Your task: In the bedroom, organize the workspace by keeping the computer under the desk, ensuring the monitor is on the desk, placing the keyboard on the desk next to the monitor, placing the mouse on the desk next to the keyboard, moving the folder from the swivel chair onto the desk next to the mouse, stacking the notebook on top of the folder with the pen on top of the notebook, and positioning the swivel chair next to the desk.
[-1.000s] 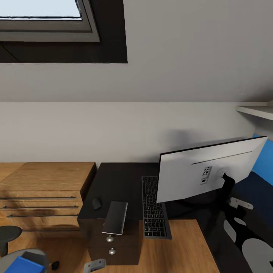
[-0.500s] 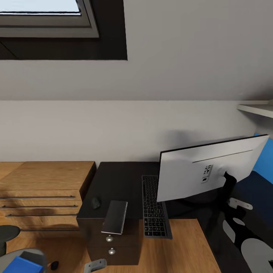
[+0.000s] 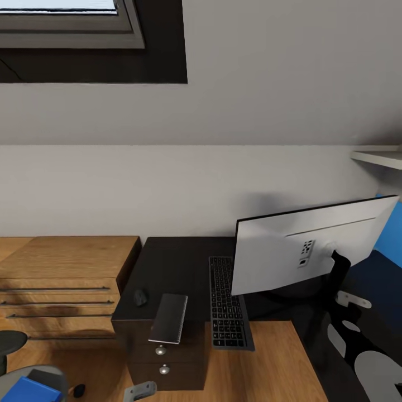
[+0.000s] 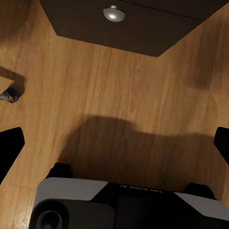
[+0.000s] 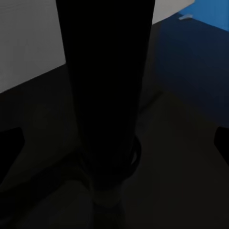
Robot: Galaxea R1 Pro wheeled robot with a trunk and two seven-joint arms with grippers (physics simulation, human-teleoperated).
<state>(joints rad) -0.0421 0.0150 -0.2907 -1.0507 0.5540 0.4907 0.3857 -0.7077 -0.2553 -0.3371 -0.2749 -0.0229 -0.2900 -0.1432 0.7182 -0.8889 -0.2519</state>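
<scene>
the monitor (image 3: 310,248) is standing on the black surface (image 3: 173,265) with its white back facing the head camera, the black stand (image 3: 338,273) rising behind it. the keyboard (image 3: 226,304) is lying just beside the monitor, its near end poking past the surface's edge. the mouse (image 3: 139,297) is sitting at the left side, and the grey notebook (image 3: 168,318) is lying between mouse and keyboard, its near end overhanging the drawer pedestal (image 3: 162,357). the blue folder (image 3: 28,389) is resting on the swivel chair (image 3: 33,379) at the lower left corner, well apart from the surface.

the left tool (image 4: 114,143) is hanging with its tips spread wide and nothing between them, over the wooden floor (image 4: 119,95) near a drawer knob (image 4: 114,13). the right tool (image 5: 114,138) is also standing released, looking straight at the stand (image 5: 105,86) from close by.

the risk here, as i judge it: the right arm is sitting close to the stand, so a careless swing could knock the monitor over onto the keyboard. the overhanging notebook could slide off if brushed. the folder is lying low and far left, so reaching for it could nudge the chair away on its casters.
</scene>
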